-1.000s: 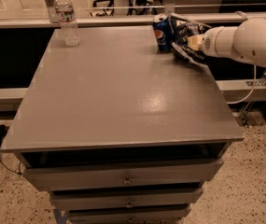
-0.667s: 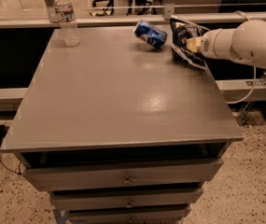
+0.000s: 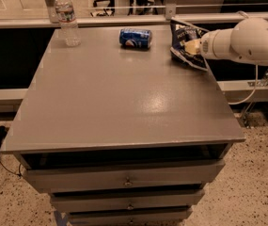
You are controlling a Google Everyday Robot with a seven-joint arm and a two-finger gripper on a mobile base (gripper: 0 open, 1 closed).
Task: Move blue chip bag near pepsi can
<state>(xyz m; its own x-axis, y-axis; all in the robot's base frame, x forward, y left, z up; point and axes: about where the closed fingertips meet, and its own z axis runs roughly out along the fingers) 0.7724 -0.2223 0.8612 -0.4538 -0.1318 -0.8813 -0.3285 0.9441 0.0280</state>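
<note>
While the white, rounded robot arm [image 3: 251, 41] is reaching in from the right, its two-finger gripper [image 3: 195, 46] is letting go of the crinkly dark navy-blue foil chip bag [image 3: 185, 36] at the far right corner of the flat grey table [image 3: 114, 102]. The jaws are opening around the foil, and the chip bag is standing tilted on its lower edge, which is touching the tabletop close to the right rim. The small blue soda can [image 3: 135, 38] with the red-white-blue round logo is lying on its side near the back edge, left of the chip bag, with a strip of bare tabletop showing between them. A clear plastic water bottle [image 3: 66, 18] is standing upright at the far left corner, well apart from the soda can. Grey drawers [image 3: 124, 178] are showing under the tabletop.
</note>
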